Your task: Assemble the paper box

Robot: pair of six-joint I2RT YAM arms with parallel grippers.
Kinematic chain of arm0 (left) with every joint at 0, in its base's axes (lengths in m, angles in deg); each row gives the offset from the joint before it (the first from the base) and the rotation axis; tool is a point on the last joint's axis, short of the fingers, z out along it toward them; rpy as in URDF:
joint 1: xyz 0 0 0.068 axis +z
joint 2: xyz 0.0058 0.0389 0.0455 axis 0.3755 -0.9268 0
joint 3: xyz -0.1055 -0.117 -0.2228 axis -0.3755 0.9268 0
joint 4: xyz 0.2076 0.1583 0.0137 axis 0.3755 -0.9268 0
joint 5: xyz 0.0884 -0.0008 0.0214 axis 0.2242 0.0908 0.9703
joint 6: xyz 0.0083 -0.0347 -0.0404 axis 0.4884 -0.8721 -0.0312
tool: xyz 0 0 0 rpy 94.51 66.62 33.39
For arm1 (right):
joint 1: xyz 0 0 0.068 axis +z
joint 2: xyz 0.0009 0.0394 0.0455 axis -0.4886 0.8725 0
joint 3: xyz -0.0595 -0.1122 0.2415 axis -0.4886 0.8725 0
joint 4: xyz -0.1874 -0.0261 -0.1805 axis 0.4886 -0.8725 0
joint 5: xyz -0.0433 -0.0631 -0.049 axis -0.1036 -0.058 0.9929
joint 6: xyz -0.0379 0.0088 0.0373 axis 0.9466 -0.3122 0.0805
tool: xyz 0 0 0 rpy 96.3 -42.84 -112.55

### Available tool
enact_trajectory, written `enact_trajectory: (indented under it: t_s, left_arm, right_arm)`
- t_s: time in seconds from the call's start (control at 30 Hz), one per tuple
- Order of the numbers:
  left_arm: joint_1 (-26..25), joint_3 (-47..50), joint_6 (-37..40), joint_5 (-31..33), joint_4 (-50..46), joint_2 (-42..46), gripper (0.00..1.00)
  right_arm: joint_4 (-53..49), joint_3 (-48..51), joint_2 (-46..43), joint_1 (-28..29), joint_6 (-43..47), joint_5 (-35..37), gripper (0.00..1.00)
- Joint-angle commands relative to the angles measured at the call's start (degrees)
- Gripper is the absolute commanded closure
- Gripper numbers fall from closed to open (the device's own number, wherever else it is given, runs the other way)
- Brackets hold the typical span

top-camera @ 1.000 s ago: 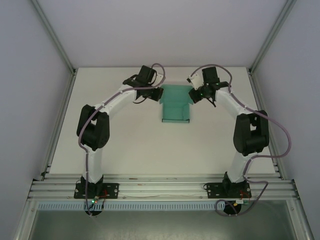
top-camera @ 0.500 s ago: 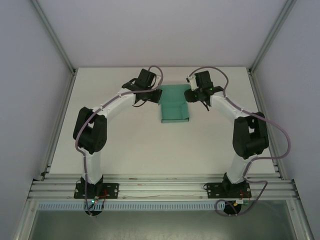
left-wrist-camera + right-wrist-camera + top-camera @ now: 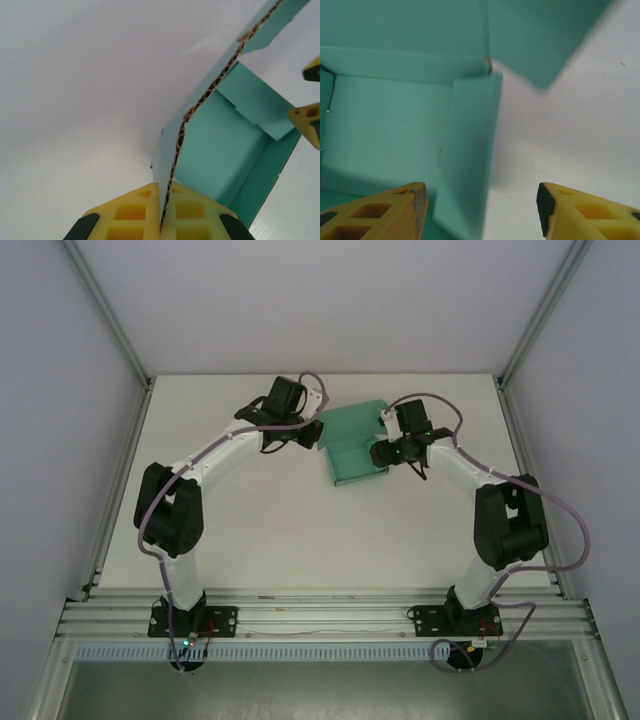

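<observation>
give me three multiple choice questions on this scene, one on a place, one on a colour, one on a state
1. Where is the paper box on the table?
A. by the arm bases
B. in the far half, between the left pincer and the right pincer
C. at the left edge

2. What colour is the paper box?
A. teal-green
B. red
C. white

3. What is the left pincer doing?
A. hanging open over bare table
B. shut on the edge of a box wall
C. holding a pen

Answers:
1 B, the top view shows it far from the bases with a pincer at each side.
2 A, every view shows teal-green card.
3 B, the left wrist view shows the card edge pinched in it.
</observation>
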Motion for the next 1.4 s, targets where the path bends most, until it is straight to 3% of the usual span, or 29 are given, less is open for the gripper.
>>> enact_trajectory:
  t_s: [0.0,0.23,0.4,0.6,0.77,0.93,1.17,1.23,1.37]
  left_arm:
    - [-0.28,-0.72,4.92,-2.71,-2.41,2.19,1.00]
    - [-0.36,-0.44,3.02,-2.87,-1.22,3.33,1.00]
    - [-0.36,0.16,3.51,-4.30,-0.79,4.27,1.00]
    - [-0.36,1.10,3.49,-4.81,-0.32,5.54,1.00]
    - [-0.36,1.05,4.04,-6.17,-1.16,5.69,1.00]
    - [-0.36,0.44,3.73,-6.33,-1.96,5.58,1.00]
    - [-0.44,0.09,3.55,-5.55,-2.97,4.80,1.00]
    - [-0.50,-0.11,3.61,-5.03,-3.29,4.53,1.00]
    - [-0.40,-0.52,3.98,-4.54,-3.59,4.17,1.00]
  right_arm:
    - [0.20,-0.86,0.66,-0.51,2.77,-0.23,0.40]
    - [-4.11,-3.26,4.50,-0.36,-0.12,-5.37,0.57]
    - [-0.71,-2.84,6.14,-0.39,-3.14,-1.78,0.63]
    - [-0.91,-3.62,8.63,-0.36,-5.13,0.31,0.62]
    - [2.59,-2.56,7.40,-0.36,-5.40,-0.07,0.73]
    - [4.42,-2.12,6.21,-0.37,-6.18,-0.16,0.54]
    - [8.00,-1.43,4.80,-0.46,-6.84,0.36,0.52]
    - [8.10,-1.69,4.45,-0.62,-6.60,-1.59,0.51]
    - [8.30,-1.35,3.50,-1.66,-5.24,-9.67,0.39]
